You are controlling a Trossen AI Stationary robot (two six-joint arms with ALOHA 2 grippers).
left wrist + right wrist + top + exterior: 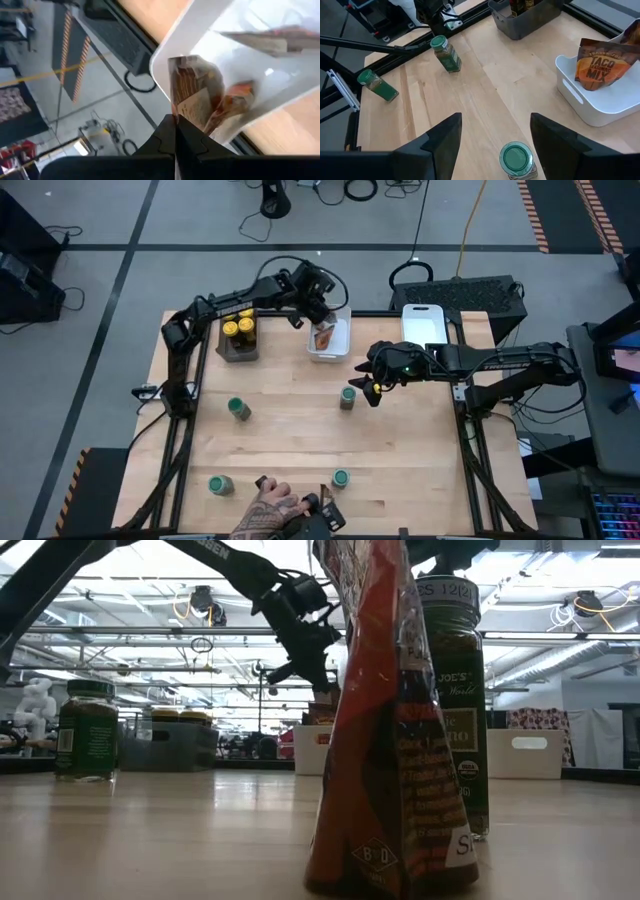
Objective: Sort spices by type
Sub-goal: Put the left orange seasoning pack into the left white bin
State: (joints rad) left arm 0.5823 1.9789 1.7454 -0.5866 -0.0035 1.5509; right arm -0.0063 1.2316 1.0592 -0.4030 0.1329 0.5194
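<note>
One green-lidded jar (517,159) seemingly below right tool (495,137)

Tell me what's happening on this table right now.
Two robot arms are sorting spices. The left claw, shut, is over the white tray that holds a taco mix packet. The right claw hangs open above a green-lidded jar. A person's hand rests at the table's near edge.

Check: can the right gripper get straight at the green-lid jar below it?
Probably yes. The right gripper hangs open over the upright green-lid jar, which stands alone on bare table. The white tray sits well aside, so nothing blocks a descent.
</note>
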